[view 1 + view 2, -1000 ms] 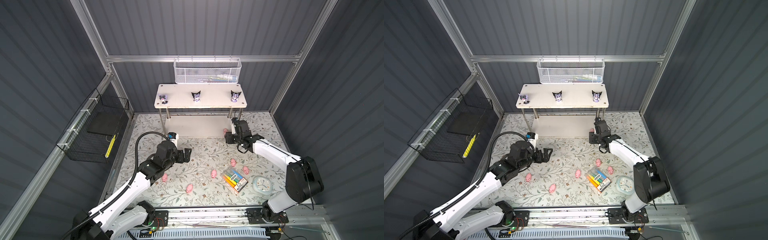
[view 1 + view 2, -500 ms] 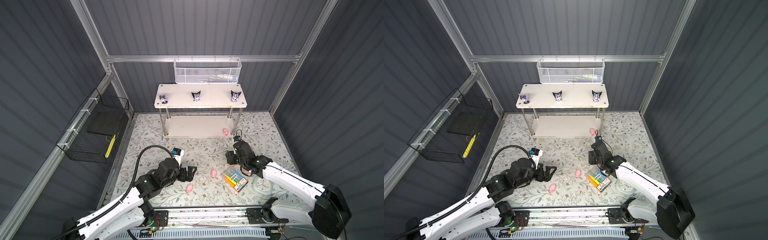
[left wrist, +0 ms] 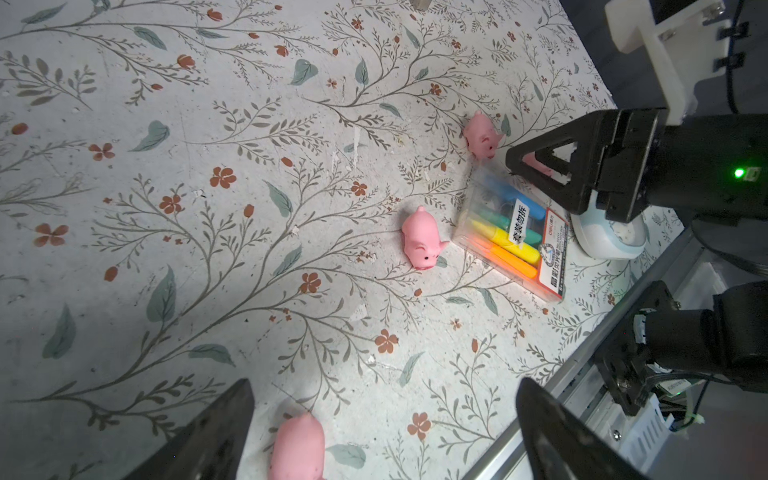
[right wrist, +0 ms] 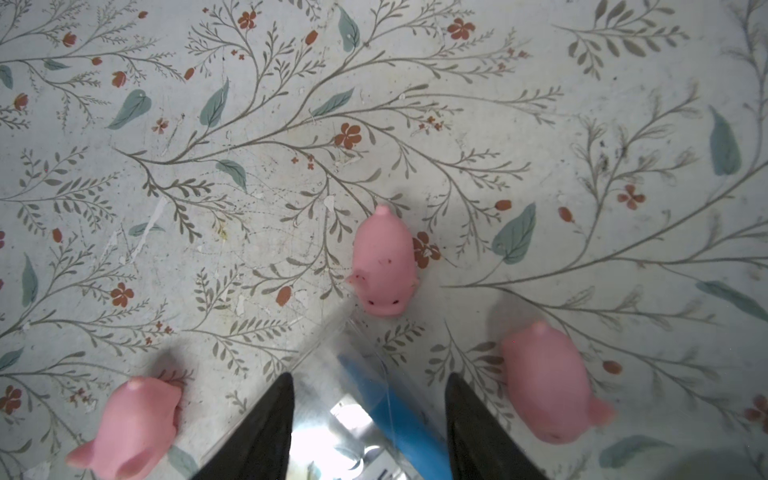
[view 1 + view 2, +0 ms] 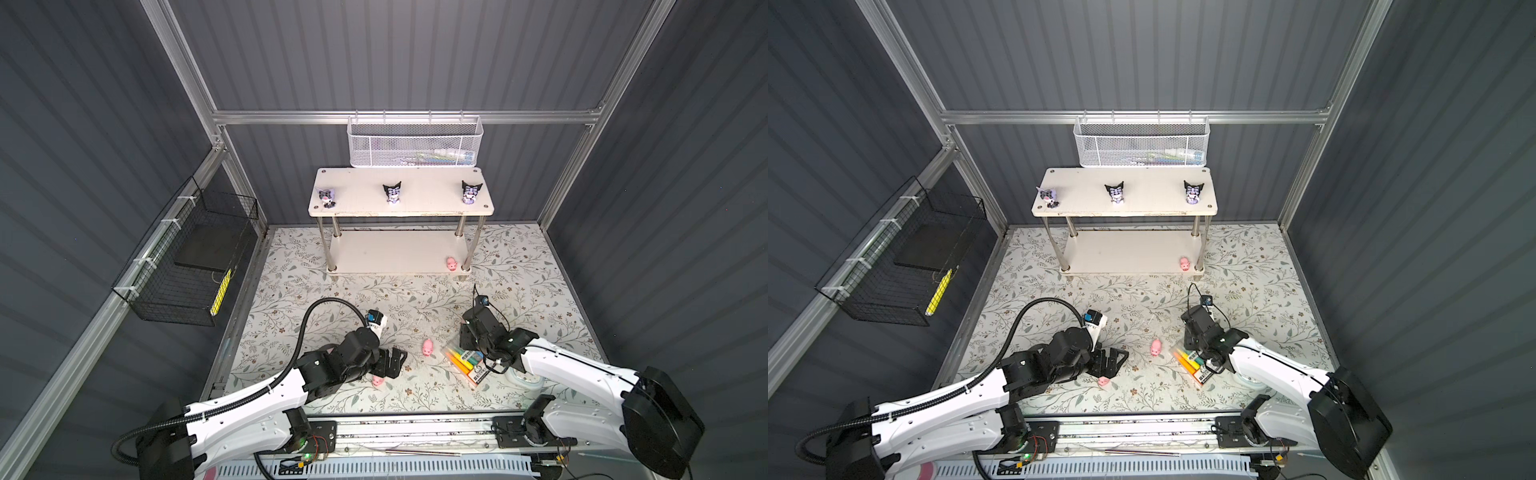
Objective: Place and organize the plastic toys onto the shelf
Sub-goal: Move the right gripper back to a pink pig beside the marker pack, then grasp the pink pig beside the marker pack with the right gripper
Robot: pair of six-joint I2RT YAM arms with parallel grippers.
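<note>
The white shelf [image 5: 428, 199] [image 5: 1150, 199] stands at the back. Three black-eared figurines [image 5: 392, 193] [image 5: 1115, 193] line its top board, and one pink pig [image 5: 451, 263] [image 5: 1184, 263] stands on the lower board by the right post. My left gripper [image 5: 397, 365] [image 3: 384, 384] is open, well above a floor pig [image 5: 377, 380] [image 3: 297, 446] that lies on the table, untouched. Another pig [image 5: 428, 347] [image 3: 422, 239] lies mid-floor. My right gripper [image 5: 466, 343] [image 4: 370, 378] is open above the marker pack's corner, with pigs [image 4: 384, 262] [image 4: 544, 382] [image 4: 133, 428] around it.
The marker pack [image 5: 467, 363] [image 3: 515, 245] lies at the front right, with the pale-blue clock [image 3: 611, 237] beside it under the right arm. A white mesh basket [image 5: 413, 143] hangs above the shelf. A black wire basket [image 5: 187, 266] hangs on the left wall.
The right gripper pulled back from the shelf's lower board to the marker pack, leaving a pig on that board. The left gripper moved toward the front, over the front pig.
</note>
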